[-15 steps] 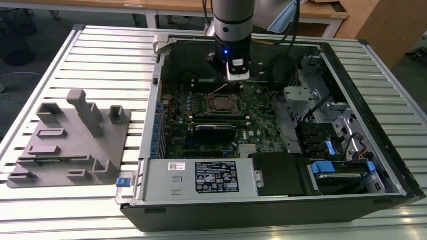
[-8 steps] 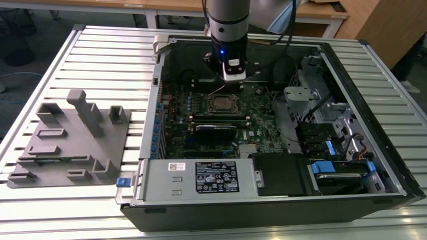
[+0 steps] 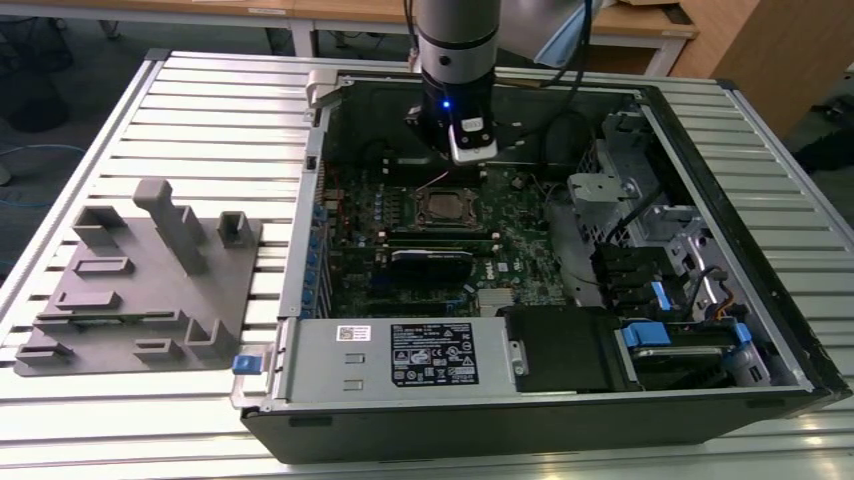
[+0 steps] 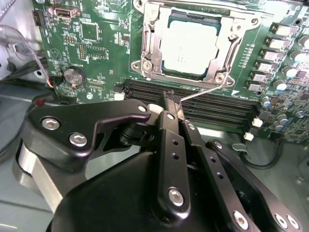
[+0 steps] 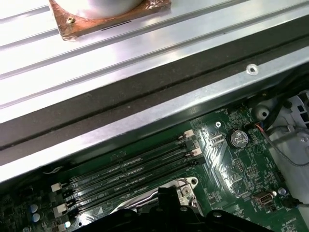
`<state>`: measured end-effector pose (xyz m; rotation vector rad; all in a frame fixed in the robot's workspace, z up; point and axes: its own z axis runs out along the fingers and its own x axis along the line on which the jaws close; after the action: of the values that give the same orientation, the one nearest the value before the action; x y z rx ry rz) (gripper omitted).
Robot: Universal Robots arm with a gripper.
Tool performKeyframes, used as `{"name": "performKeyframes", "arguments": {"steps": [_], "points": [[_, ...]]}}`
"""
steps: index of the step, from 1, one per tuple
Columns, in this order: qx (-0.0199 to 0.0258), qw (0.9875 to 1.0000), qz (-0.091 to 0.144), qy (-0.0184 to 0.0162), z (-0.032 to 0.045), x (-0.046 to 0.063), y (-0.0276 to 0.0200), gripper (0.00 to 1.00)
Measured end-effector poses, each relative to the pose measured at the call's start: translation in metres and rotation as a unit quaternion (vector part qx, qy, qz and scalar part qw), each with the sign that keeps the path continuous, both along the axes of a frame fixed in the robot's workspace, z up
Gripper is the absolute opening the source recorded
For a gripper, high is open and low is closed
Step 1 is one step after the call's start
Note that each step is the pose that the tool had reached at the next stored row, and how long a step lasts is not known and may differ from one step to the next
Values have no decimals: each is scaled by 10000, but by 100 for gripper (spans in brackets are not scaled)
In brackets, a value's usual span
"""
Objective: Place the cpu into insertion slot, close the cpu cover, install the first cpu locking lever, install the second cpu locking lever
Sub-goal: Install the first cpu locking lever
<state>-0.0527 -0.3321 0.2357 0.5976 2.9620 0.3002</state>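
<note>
The cpu [image 4: 189, 42] lies flat in the insertion slot [image 3: 447, 207], its silver-grey top facing up. The cpu cover [image 4: 147, 46], a silvery frame, is down around it. A thin wire locking lever [image 4: 203, 92] runs from the socket's corner out over the memory slots, and its free end meets the tip of my gripper [image 4: 172, 101]. The black fingers [image 4: 166, 140] are pressed together, shut; I cannot tell whether the lever is pinched between them. In the exterior view the gripper [image 3: 455, 150] hangs just behind the socket inside the open computer case.
Long black memory slots [image 4: 207, 105] lie between gripper and socket. A coin battery [image 4: 73, 76] sits on the green board. The case wall [image 5: 145, 96] is close by. A power supply [image 3: 400, 355], drive bays [image 3: 641, 230] and a grey fixture [image 3: 140, 280] surround the work area.
</note>
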Motion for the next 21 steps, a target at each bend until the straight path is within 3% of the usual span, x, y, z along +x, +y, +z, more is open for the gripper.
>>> {"name": "performKeyframes", "arguments": {"steps": [8, 21], "points": [[0, 10000, 9, 0, 0, 0, 6, 10], [0, 10000, 8, 0, -39, -27, 84, 10]]}}
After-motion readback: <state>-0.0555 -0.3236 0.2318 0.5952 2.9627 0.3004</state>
